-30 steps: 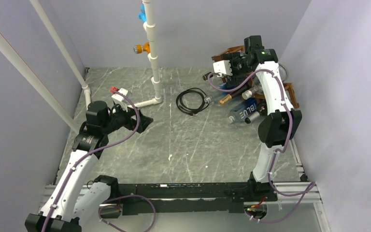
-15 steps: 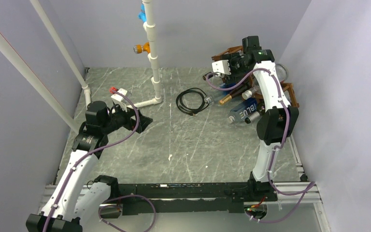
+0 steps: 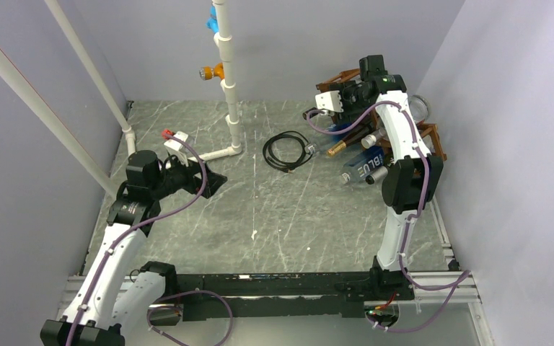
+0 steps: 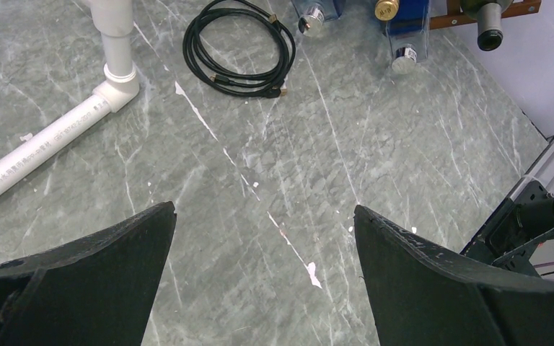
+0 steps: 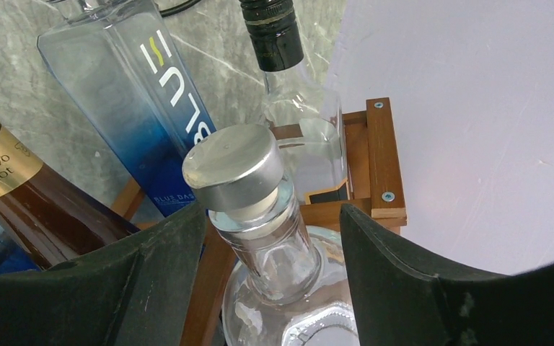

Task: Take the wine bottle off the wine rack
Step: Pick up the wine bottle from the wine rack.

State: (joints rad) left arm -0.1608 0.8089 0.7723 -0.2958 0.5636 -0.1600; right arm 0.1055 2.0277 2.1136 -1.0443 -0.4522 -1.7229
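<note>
Straddling the wine bottle (image 5: pixel 234 167) at its neck, the right gripper (image 5: pixel 270 223) is sitting open, not yet clamped. We are noting the bottle lying in the wine rack (image 5: pixel 379 158), far right. The left gripper (image 4: pixel 263 216) is hanging wide open, empty. Grasp and lift-out remaining.

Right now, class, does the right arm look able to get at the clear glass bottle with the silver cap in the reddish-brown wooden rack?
Probably yes: the right gripper is open, its fingers flanking the neck of the clear glass bottle, nothing in between.
</note>
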